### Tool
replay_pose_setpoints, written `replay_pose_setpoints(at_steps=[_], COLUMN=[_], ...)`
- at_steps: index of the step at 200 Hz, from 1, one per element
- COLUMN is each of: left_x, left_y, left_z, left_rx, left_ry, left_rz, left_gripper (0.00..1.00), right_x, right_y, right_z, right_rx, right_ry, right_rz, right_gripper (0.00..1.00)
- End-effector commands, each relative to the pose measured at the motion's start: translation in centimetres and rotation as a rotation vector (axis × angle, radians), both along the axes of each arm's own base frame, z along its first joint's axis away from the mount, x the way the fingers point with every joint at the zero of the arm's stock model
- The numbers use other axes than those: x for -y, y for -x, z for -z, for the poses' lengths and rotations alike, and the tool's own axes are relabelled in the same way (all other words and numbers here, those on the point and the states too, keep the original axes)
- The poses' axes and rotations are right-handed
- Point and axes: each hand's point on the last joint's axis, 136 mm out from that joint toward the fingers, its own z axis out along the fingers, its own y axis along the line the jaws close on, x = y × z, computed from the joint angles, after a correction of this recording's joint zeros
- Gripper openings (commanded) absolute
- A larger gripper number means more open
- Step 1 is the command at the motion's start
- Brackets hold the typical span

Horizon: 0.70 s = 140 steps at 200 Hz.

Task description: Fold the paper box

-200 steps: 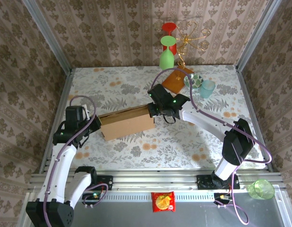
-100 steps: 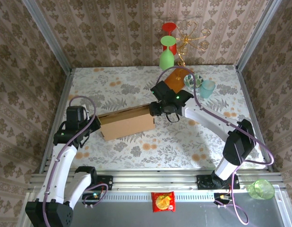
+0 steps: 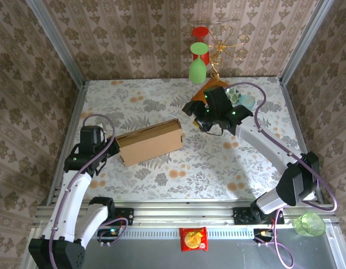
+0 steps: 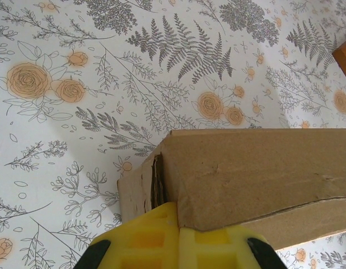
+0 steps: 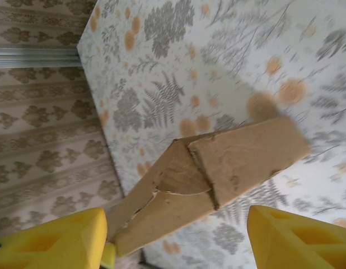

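The paper box point(image 3: 149, 141) is a brown cardboard mailer standing open on the floral table, left of centre. My left gripper point(image 3: 116, 148) is at its left end. In the left wrist view its yellow fingers point(image 4: 145, 238) are shut and pinch the cardboard wall at the near corner of the box point(image 4: 257, 174). My right gripper point(image 3: 194, 112) hovers apart from the box's right end, to the upper right. In the right wrist view it point(image 5: 181, 241) is open wide, and the box point(image 5: 229, 168) lies beyond its yellow fingertips point(image 5: 72, 241), untouched.
Behind the right gripper are an orange-brown wooden slab point(image 3: 209, 92) with a gold wire stand, a green glass point(image 3: 197, 70), a red cup point(image 3: 200, 33) and a pale blue cup point(image 3: 246, 105). A snack packet point(image 3: 193, 238) and a green cup point(image 3: 309, 224) lie on the front rail.
My right gripper has opened, let go of the box's right end and pulled back to the upper right. The box is still open along its top, its right end swung slightly away. The left arm has not moved.
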Motion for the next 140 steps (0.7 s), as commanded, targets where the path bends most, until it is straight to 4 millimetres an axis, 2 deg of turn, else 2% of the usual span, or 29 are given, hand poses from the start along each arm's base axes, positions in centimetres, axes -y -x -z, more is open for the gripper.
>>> replay_pose_setpoints(at_steps=[1, 48, 77, 97, 140], left_x=[-0.5, -0.4, -0.3, -0.3, -0.2], left_y=[4.0, 3.9, 3.9, 3.8, 3.7], left_z=[4.4, 4.3, 4.2, 4.2, 4.1], left_rx=[-0.228, -0.225, -0.222, -0.222, -0.218], left_ry=[-0.029, -0.033, -0.036, -0.038, -0.038], left_rz=[-0.014, -0.014, -0.010, -0.007, -0.009], left_gripper=[0.00, 0.00, 0.00, 0.00, 0.00], right_x=[-2.8, -2.9, -3.5, -4.0, -4.1], right_y=[-0.2, 1.2, 1.0, 0.6, 0.7], right_z=[-0.5, 2.2, 3.8, 4.1, 5.6], right_rx=[-0.150, -0.281, -0.311, -0.309, -0.324], right_ry=[-0.246, -0.233, -0.249, -0.265, -0.266], right_rz=[0.071, 0.067, 0.065, 0.057, 0.055], right_gripper=[0.71, 0.73, 0.73, 0.73, 0.63])
